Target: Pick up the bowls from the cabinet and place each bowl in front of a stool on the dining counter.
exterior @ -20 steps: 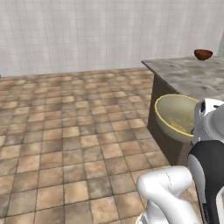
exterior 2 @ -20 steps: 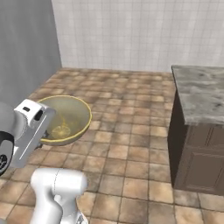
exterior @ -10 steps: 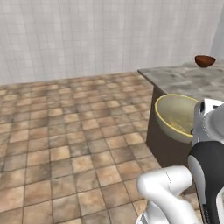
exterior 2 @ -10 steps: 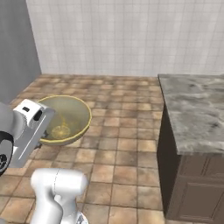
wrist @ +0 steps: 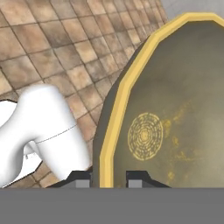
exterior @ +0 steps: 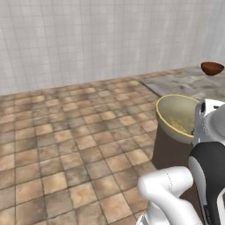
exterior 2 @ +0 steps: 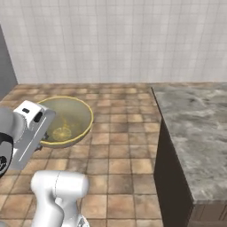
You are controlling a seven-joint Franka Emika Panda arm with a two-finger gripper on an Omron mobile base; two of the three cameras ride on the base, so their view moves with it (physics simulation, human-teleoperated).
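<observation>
Olive-beige bowl (exterior: 178, 117) is riding out over the floor with the fingers (wrist: 134, 178) clamping its yellow rim, and the marbled table (exterior 2: 195, 133) it's heading for is sitting off to its right.

The arm (exterior: 176, 193) is made of glossy white, rounded shell segments with black joint sections between them. The end effector (wrist: 108, 179) carries two small dark, blocky finger tips.

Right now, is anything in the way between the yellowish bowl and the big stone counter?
No, nothing visible. The claw grips the olive bowl by its rim, and just bare floor tiles lie between it and the dining counter.
</observation>
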